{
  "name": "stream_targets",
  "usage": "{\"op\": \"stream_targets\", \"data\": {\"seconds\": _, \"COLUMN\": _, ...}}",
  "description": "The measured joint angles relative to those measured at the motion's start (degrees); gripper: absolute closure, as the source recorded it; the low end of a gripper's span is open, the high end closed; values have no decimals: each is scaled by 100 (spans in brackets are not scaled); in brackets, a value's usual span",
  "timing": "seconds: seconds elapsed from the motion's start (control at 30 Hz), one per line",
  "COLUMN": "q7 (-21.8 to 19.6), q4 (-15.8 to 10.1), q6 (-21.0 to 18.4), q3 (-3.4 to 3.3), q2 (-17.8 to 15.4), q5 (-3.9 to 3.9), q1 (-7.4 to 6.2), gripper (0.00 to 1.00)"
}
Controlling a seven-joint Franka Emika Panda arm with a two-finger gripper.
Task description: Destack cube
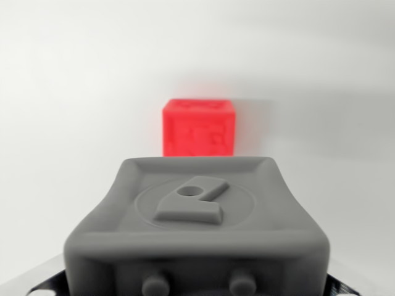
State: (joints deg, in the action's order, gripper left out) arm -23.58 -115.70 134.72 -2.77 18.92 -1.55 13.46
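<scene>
I see the grey embossed plastic cube close under my camera, the red plastic cube beyond at 12 o'clock; tool state unclear

Open surface around both cubes

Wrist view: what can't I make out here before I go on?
- Red cube: its base is hidden behind the grey cube; whether they touch cannot be told.
- Red cube's embossed face: too blurred to read.
- Grey cube: its lower part is cut off by the bottom edge.
- Gripper: only dark slivers at the bottom corners, so its state cannot be told.
</scene>
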Motion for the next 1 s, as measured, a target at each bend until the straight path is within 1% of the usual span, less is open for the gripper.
{"op": "stream_targets", "data": {"seconds": 0.17, "q7": -6, "q4": 41, "q6": -179, "q3": -1, "q2": -142, "q5": 6, "q1": 0, "gripper": 100}}
{"op": "stream_targets", "data": {"seconds": 0.3, "q7": -98, "q4": 45, "q6": -201, "q3": -1, "q2": -174, "q5": 11, "q1": -30, "gripper": 100}}
{"op": "stream_targets", "data": {"seconds": 0.5, "q7": -314, "q4": 26, "q6": -194, "q3": 3, "q2": -142, "q5": 13, "q1": -157, "gripper": 100}}
{"op": "stream_targets", "data": {"seconds": 1.0, "q7": -832, "q4": -8, "q6": -135, "q3": 3, "q2": -113, "q5": 13, "q1": -422, "gripper": 100}}
